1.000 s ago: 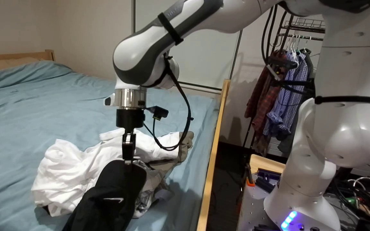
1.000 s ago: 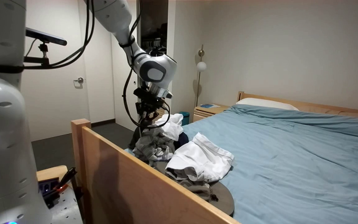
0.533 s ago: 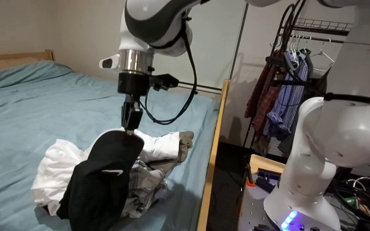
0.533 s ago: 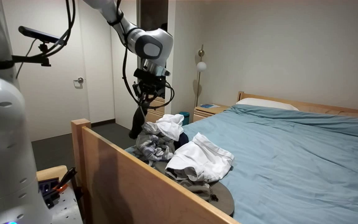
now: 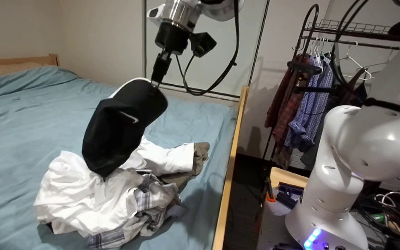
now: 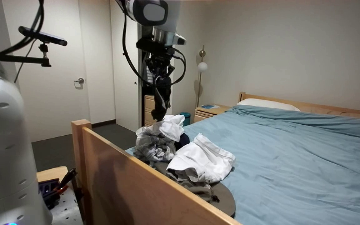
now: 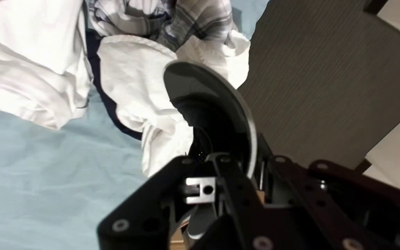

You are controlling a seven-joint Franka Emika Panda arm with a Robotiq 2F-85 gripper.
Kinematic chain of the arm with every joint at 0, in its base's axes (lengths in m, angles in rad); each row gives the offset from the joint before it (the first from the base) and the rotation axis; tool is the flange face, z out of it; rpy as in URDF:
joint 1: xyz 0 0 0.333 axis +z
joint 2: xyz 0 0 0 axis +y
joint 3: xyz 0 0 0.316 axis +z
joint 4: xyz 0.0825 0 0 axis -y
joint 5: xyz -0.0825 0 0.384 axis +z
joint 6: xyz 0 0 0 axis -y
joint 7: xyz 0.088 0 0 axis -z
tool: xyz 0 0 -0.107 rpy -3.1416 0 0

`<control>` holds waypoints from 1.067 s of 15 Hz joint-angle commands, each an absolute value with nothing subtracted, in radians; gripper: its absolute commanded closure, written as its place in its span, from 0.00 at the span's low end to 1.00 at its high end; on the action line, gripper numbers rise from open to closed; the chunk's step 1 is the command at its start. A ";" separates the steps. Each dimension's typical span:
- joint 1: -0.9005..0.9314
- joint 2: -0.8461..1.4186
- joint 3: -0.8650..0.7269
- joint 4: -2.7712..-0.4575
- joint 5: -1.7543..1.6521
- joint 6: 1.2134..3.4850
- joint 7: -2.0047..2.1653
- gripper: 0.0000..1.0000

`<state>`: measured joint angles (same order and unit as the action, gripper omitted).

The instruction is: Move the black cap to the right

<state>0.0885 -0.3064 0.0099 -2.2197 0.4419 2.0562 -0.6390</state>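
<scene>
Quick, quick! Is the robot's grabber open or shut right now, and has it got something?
Gripper: closed, holding the black cap by its brim.

Clothes heap (image 5: 96, 205) below black cap (image 5: 116, 130), free bed (image 6: 292, 159) beside.

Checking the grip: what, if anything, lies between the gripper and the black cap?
Nothing visible: the gripper holds the black cap directly by its brim, in an exterior view.
</scene>
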 commanded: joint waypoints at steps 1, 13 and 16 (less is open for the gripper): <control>0.055 -0.370 -0.060 -2.244 0.446 2.057 -0.533 0.93; 0.042 -0.357 -0.109 -2.246 0.422 2.118 -0.458 0.93; 0.066 -0.355 -0.181 -2.232 0.550 2.051 -0.552 0.93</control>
